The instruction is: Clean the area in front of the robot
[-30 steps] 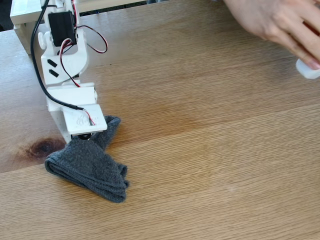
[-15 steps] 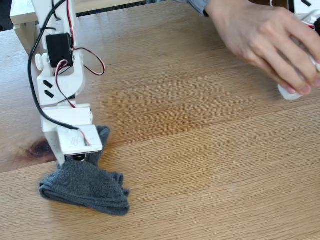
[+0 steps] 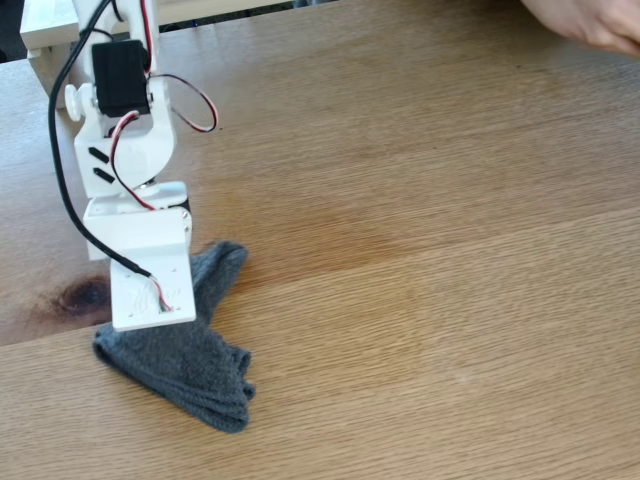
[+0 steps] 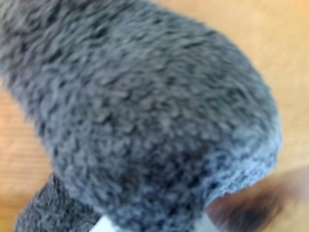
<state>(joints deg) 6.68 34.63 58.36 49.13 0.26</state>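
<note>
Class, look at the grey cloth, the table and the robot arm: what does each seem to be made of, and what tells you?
Cloth: likely fleece or terry; fuzzy, matte nap, soft folds.
Table: wood or wood veneer; grain lines, dark knot, low sheen.
Robot arm: probably hard white plastic, smooth, matte.

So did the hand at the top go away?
Not fully. The hand pulled back up toward the top right corner, still partly in view; the small white thing it touched is gone.
</note>
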